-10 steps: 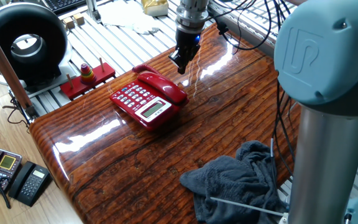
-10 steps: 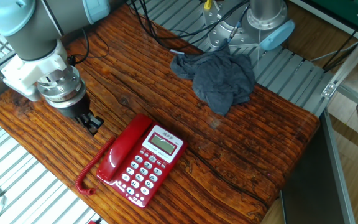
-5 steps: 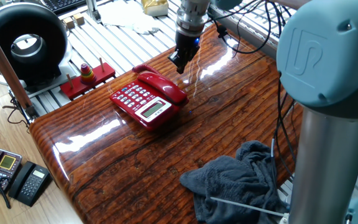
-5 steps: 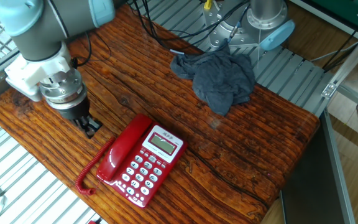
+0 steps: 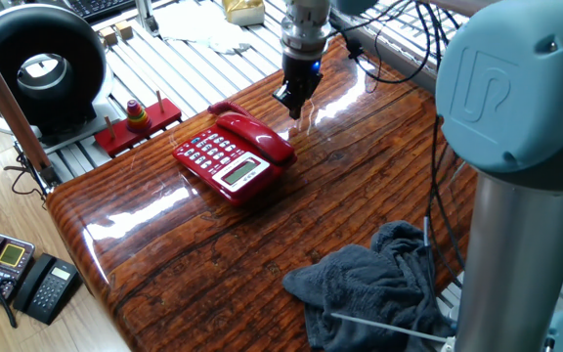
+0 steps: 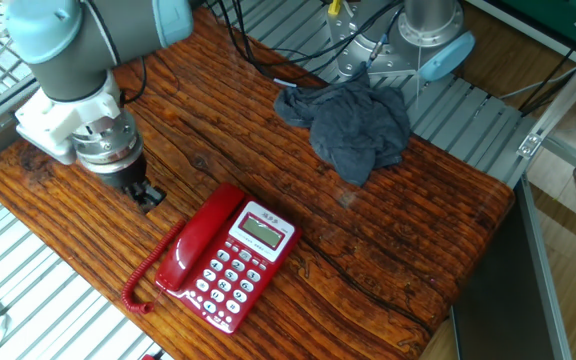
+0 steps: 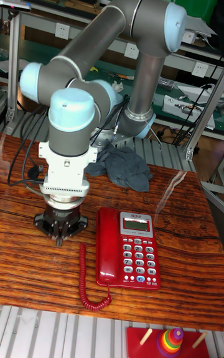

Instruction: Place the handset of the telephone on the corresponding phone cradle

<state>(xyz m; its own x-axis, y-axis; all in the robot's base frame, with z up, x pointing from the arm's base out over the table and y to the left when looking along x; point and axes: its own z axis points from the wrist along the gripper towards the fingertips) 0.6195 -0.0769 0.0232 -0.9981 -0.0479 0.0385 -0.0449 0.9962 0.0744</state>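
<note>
The red telephone (image 5: 225,162) (image 6: 240,262) (image 7: 137,250) sits on the wooden table. Its red handset (image 5: 258,136) (image 6: 198,240) (image 7: 107,246) lies along the phone cradle beside the keypad and covers it. The red coiled cord (image 6: 144,276) (image 7: 88,286) trails off the handset's end. My gripper (image 5: 294,100) (image 6: 146,194) (image 7: 59,235) hangs just beyond the handset on the side away from the keypad. It stands apart from the handset, its fingers closed with nothing between them.
A crumpled grey cloth (image 5: 377,282) (image 6: 354,118) (image 7: 126,166) lies on the table near the arm's base. A red ring-stacking toy (image 5: 137,116) (image 7: 170,340) sits off the table edge. Two dark phones (image 5: 20,274) rest on the floor. Cables (image 6: 258,52) cross the table's corner.
The gripper has drifted a little away from the telephone, still empty. The handset and phone have not moved.
</note>
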